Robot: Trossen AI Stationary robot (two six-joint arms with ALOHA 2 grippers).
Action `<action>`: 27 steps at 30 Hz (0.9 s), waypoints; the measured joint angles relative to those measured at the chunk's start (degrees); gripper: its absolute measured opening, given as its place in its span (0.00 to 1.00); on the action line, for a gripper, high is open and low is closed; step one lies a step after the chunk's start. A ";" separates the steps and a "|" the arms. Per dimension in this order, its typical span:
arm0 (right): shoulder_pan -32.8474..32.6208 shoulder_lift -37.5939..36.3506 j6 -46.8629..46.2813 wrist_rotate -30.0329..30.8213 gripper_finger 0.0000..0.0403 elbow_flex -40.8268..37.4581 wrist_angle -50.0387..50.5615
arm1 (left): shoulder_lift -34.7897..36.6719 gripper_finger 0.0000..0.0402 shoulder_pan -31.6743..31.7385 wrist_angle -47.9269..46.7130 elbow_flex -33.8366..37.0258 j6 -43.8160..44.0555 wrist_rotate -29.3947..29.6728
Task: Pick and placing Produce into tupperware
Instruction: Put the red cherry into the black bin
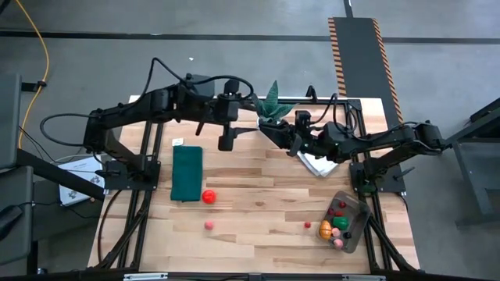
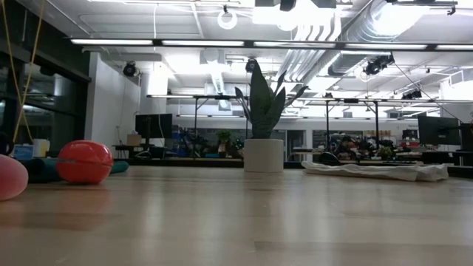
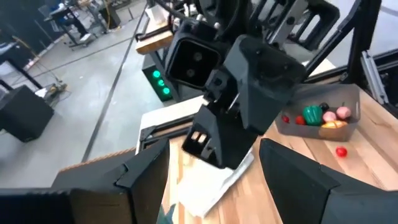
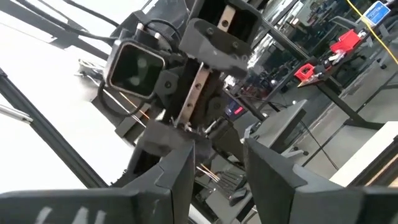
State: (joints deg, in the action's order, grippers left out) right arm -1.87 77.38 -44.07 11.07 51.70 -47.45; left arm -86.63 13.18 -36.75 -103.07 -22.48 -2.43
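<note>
No readable labels anywhere. The clear greyish rectangular plastic tupperware (image 1: 349, 224) sat at the table's near right corner, holding several small round toy produce pieces (image 1: 336, 222). Three lay loose: a red ball (image 1: 208, 197), a pink one (image 1: 209, 225), a tiny red one (image 1: 308, 225). Left gripper (image 1: 226, 143) and right gripper (image 1: 275, 129) hovered with fingers spread, empty.

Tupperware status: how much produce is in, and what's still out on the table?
Done: the tupperware holds several pieces, orange, green, red and pink. In hand: nothing; the left gripper and right gripper are open and empty, raised at the table's far side. Left: the big red fruit by the green mat, a pink piece and a small red one.
</note>
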 joint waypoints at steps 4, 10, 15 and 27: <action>-0.01 0.00 -0.90 -0.77 0.32 0.00 0.48 | 1.60 0.59 0.05 -1.54 0.00 -0.01 2.05; -0.52 -0.02 -1.14 -1.11 0.32 0.00 1.63 | 5.28 0.59 0.03 -2.54 -0.02 -1.04 4.62; -1.33 0.00 -2.80 -1.15 0.32 0.00 6.39 | 8.49 0.59 -0.06 -7.32 -0.02 0.66 4.94; -2.06 0.00 -6.60 -3.17 0.32 0.00 16.97 | 15.49 0.59 -0.08 -19.63 -0.02 7.99 5.04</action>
State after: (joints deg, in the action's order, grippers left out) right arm -3.93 77.38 -50.67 7.90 51.70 -30.47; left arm -71.15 13.10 -56.38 -103.09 -14.49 2.61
